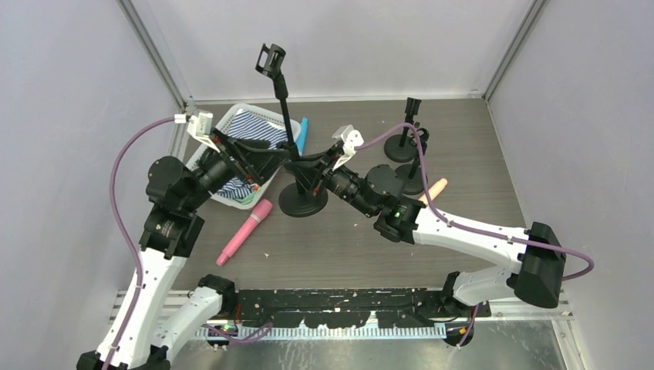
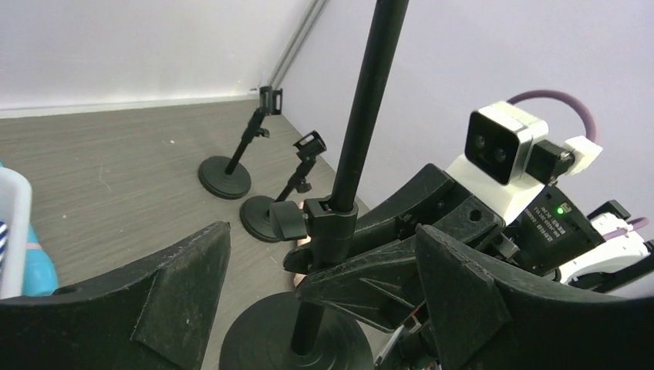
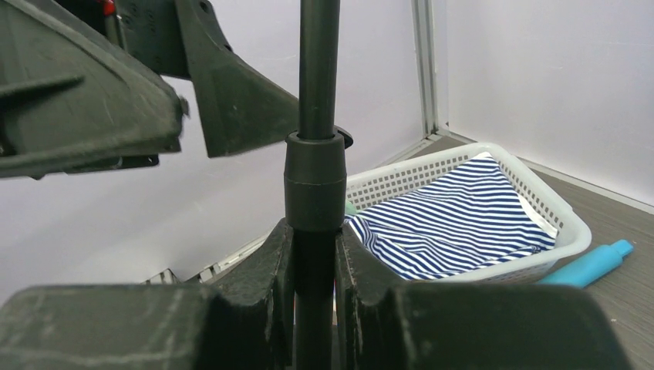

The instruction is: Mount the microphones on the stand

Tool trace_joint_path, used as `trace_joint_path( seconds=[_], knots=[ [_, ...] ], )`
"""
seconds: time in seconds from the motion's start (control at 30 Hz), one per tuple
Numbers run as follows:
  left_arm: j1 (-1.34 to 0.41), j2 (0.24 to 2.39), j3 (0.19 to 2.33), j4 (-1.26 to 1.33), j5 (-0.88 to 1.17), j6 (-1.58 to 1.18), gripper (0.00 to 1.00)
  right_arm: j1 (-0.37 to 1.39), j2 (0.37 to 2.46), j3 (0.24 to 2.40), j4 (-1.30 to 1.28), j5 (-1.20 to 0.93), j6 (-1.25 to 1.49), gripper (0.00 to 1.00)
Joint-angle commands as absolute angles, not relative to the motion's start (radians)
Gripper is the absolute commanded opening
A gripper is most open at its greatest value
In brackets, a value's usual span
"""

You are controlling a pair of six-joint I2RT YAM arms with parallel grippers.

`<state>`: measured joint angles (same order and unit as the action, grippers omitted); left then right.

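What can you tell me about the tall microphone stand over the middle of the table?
The tall stand is matte black and looks like metal. It has a round flat base held clear of the table, a slim pole with a thicker collar low down, and an empty clip on top. The right gripper is shut on the pole just below the collar. The left gripper stands open around the pole, its fingers clear of it. No microphone is attached.

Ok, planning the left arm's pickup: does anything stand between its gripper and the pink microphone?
Nothing visible does. The pink microphone lies on bare table on the near side of the open left gripper; the basket's corner sits just beside its head.
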<state>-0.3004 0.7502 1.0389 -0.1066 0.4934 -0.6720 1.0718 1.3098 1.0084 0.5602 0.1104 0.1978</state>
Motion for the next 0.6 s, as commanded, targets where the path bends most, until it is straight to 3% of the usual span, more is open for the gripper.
trace_joint_path(
  seconds=[0.0,0.27,0.4,0.57],
  knots=[
    [-0.36,0.768,1.036,-0.046,0.479,-0.651,0.9,1.084,1.305,1.112,0.703,0.089,0.229,0.01],
    [-0.511,0.819,1.031,-0.069,0.363,-0.598,0.81,1.098,1.323,1.135,0.675,0.082,0.213,0.01],
    [-0.526,0.83,1.022,-0.056,0.339,-0.611,0.64,1.1,1.315,1.122,0.666,0.094,0.193,0.01],
    [-0.531,0.835,1.015,-0.046,0.32,-0.617,0.33,1.103,1.303,1.1,0.649,0.108,0.154,0.01]
  ],
)
